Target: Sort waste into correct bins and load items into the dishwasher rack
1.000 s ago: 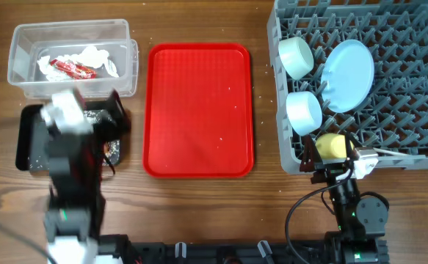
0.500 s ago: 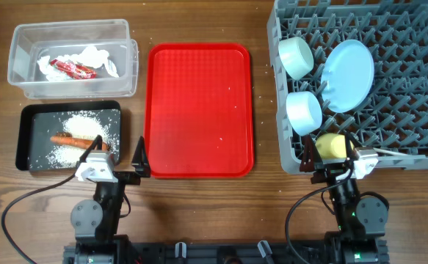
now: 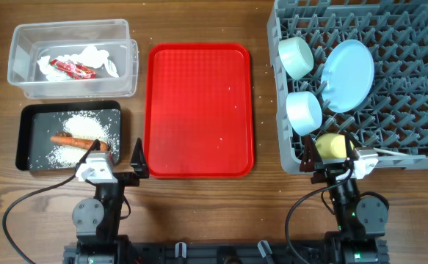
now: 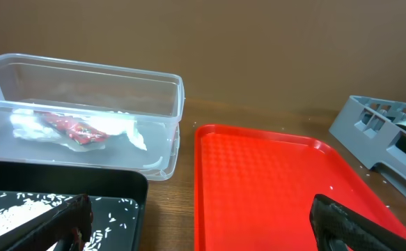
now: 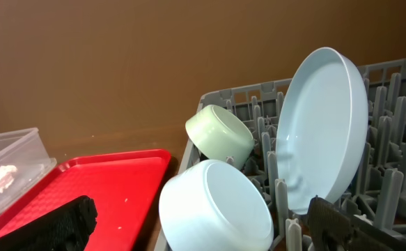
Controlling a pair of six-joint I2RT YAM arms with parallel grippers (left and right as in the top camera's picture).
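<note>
Black tray beside left end effector, dishwasher rack beside right end effector, both raised, splayed.

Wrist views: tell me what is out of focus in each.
Left wrist: the near fingers are soft, while the clear tub and red tray look sharp. Right wrist: the fingers blur at the bottom corners; the plate is crisp.

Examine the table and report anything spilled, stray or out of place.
A few white grains lie scattered on the red tray, apart from the rice heap in the black tray. They look like stray spill. Nothing else stands out.
</note>
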